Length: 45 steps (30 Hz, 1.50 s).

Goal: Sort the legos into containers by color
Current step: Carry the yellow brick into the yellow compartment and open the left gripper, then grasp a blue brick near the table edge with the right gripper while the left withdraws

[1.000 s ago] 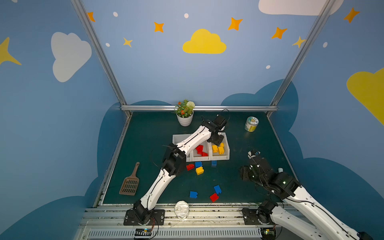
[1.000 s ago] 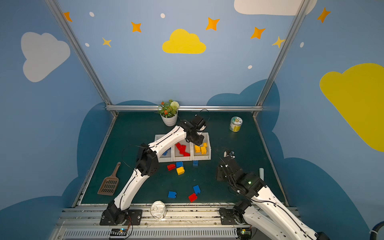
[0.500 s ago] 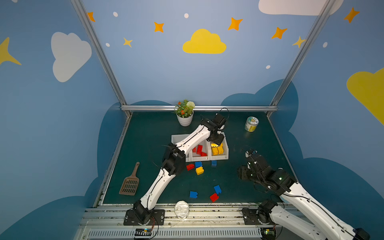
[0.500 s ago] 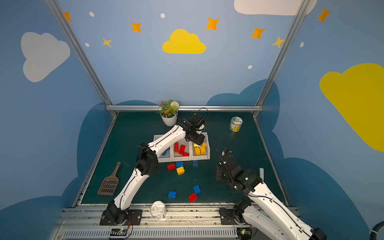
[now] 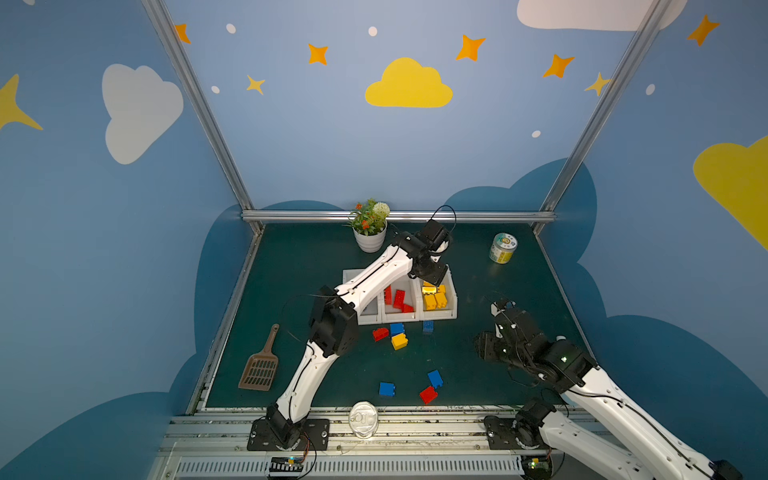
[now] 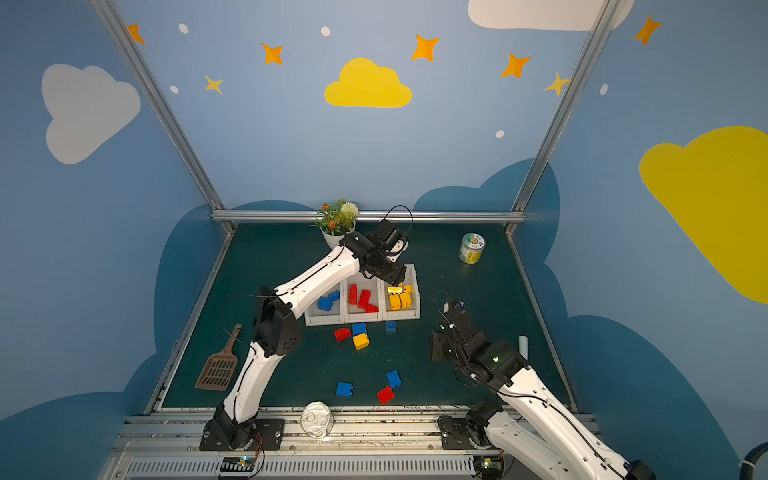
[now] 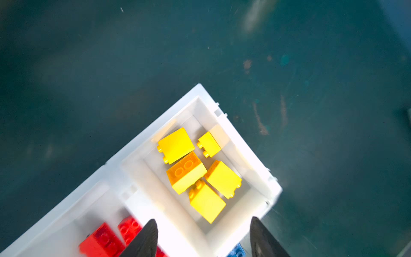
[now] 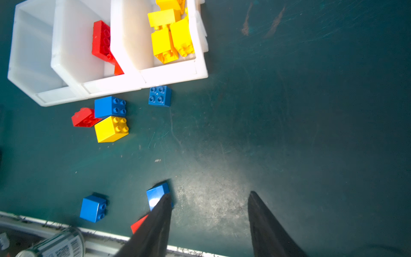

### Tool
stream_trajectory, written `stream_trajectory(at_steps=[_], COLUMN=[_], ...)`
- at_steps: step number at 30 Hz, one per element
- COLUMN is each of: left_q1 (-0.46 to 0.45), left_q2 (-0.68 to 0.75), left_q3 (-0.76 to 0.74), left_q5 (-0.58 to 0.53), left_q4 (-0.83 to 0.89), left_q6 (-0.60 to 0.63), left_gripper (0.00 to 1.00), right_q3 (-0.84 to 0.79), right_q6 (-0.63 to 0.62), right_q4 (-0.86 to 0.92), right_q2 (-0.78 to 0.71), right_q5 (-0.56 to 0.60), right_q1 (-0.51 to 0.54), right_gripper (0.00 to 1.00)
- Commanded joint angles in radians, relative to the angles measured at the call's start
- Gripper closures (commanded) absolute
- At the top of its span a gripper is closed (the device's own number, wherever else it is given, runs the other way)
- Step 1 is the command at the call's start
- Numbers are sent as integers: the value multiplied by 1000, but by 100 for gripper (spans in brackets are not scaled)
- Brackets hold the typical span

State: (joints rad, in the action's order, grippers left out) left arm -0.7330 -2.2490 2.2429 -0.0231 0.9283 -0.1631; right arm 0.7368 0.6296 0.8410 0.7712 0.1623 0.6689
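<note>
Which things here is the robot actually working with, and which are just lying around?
Part of the job: the legos, the three white bins.
Just lying about: flower pot, small can, brown scoop, clear jar.

Light: bright, even | Glare: white containers point(image 7: 169, 222) overexposed in wrist views | Blur: left wrist smeared | Edges: top views bowed

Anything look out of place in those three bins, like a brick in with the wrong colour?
Nothing stands out in the bins: blue bricks on the left, red bricks in the middle, yellow bricks on the right.
</note>
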Motion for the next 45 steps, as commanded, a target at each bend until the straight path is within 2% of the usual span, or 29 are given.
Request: stream_trajectory(at_steps=[1,6,14,18,24,29,39,42,45], left_q1=[4,22,89,117,139,144,153,153,153], left_q2=[125,339,715,859,1037,1099,1095,1093,1100], left_q3=[-120,-405,-904,-1070,-1281,-1342,-1365,-1367,-1371], left_q5=[-16,-48,-125,-141,-164,-180,-176,-173,-172], left_q4=[-78,-180,-333,-344,-408,-421,-428,-430,-428], left_q6=[1,-30,-148,-190,-247,-262,-265,-265,-265], left_gripper=[34,33,33,32,31,31,31,31,30], right_q3=[3,1,36,108,238,266,308,319,324], right_q6=[-13,43,77,124,85,86,89,90,93], right_q4=[0,-27,-108,-51,16,4,58,58,58], right_q2=[38,145,354,495,708,795,936,965,991], right_q5=[-84,-139,-136,-169,-197,-214,-195,-190,-187], right_q1=[-2,34,203,244,304,328,369,379,389], right_gripper=[44,44,44,44,43,43,44,48,56])
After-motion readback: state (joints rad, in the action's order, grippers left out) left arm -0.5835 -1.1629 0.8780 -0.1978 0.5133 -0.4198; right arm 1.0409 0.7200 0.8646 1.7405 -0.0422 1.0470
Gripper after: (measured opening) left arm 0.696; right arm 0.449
